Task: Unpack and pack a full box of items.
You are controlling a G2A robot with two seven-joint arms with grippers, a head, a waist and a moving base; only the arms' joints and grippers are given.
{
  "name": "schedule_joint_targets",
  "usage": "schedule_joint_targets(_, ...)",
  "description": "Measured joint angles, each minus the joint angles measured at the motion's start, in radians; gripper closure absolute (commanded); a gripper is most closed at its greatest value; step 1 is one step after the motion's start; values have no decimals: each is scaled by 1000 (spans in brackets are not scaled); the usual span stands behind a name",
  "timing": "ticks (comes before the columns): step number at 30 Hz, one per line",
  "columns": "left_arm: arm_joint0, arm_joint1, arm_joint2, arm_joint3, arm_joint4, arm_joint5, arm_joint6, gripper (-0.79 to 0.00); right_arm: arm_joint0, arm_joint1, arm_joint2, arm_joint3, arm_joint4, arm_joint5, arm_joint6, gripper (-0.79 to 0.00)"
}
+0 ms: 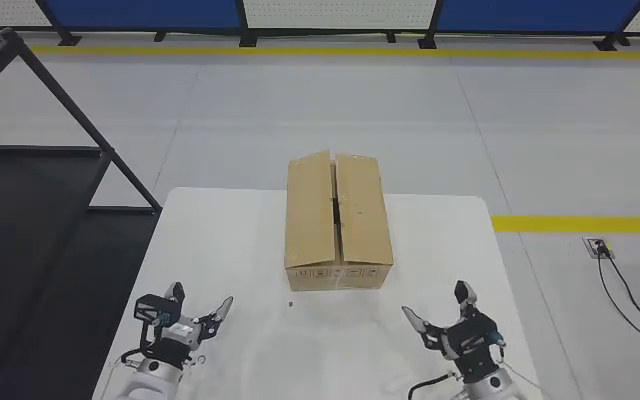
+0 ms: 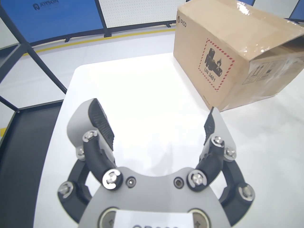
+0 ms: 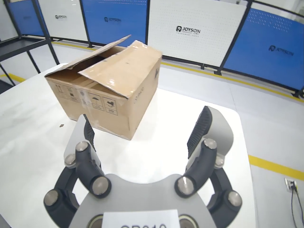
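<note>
A brown cardboard box [image 1: 337, 222] stands in the middle of the white table [image 1: 250, 240], its two top flaps folded nearly shut with a narrow slit between them. One flap lifts slightly in the right wrist view, where the box [image 3: 109, 84] shows a dark gap; its contents are hidden. My left gripper [image 1: 201, 303] sits near the table's front left corner, open and empty, with the box [image 2: 228, 55] ahead of it. My right gripper [image 1: 438, 304] sits near the front right, also open and empty.
A small dark speck [image 1: 291, 305] lies on the table in front of the box. A black metal frame [image 1: 70, 160] with a dark shelf stands beside the table's left side. Blue and white fence panels [image 3: 197, 31] line the far floor.
</note>
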Motion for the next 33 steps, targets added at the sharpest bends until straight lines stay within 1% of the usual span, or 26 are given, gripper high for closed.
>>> schedule_joint_targets(2, -25, -2, 10, 16, -7, 2, -16, -785, 33, -4, -47, 9, -74, 19, 4, -785)
schedule_joint_targets(6, -93, -7, 17, 65, -114, -13, -70, -785, 105, -18, -163, 26, -226, 80, 2, -785)
schedule_joint_targets(9, -118, -9, 20, 82, -154, -14, -88, -785, 157, -30, -228, 61, -306, 133, 8, -785)
schedule_joint_targets(11, -119, -9, 21, 82, -158, -16, -89, -785, 175, -34, -244, 76, -331, 151, 12, -785)
schedule_joint_targets(20, -118, -9, 21, 82, -157, -16, -89, -785, 174, -34, -243, 76, -328, 151, 12, -785)
schedule_joint_targets(23, -118, -9, 21, 82, -157, -16, -89, -785, 179, -37, -257, 73, -322, 152, -16, -785)
schedule_joint_targets(28, -116, -10, 23, 66, -153, -23, -90, -785, 274, -60, -329, 144, -340, 189, 16, -785)
schedule_joint_targets(33, -111, -13, 22, 63, -155, 6, -76, -785, 369, -86, -401, 218, -512, 301, 117, -785)
